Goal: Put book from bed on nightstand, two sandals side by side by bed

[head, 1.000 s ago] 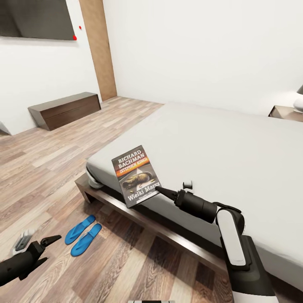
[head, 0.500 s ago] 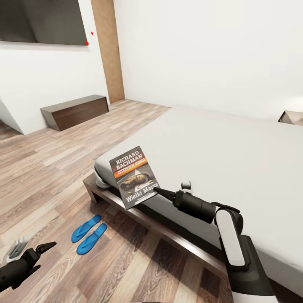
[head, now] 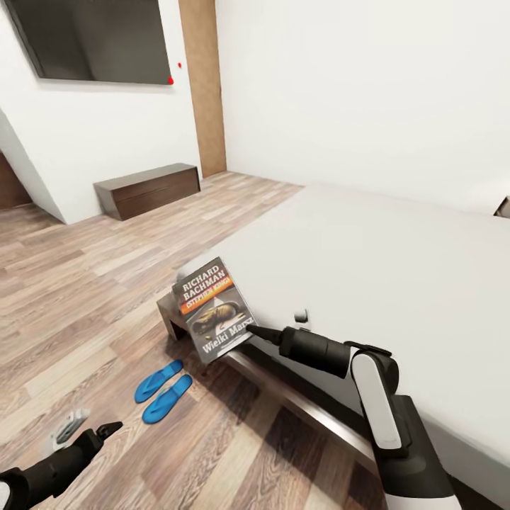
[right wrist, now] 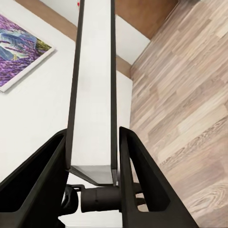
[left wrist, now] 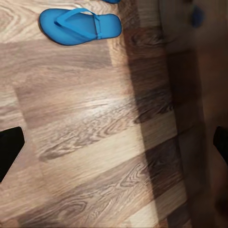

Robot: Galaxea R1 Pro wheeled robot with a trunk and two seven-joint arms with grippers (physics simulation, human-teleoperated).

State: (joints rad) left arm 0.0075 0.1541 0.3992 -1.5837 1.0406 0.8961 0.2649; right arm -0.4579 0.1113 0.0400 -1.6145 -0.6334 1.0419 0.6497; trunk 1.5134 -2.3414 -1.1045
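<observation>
Right tool [head: 249, 329] clamped the book [head: 212, 309] by its lower edge, cover up, held above bed [head: 397, 269] corner. Left tool [left wrist: 114, 142] spread wide, low over floor [head: 85, 283], near paired sandals [head: 163, 389].

Readable text stands on one item, the book [head: 212, 309] cover, seen in the head view.
- Top of cover, white capitals, two lines: "RICHARD BACHMAN".
- Orange band just below the author name: small white lettering, probably "STEPHEN KING"; too blurred to confirm.
- Bottom of cover, below the greyish picture: white title "Wielki Mars", last letters hidden behind the right gripper [head: 249, 329].
</observation>
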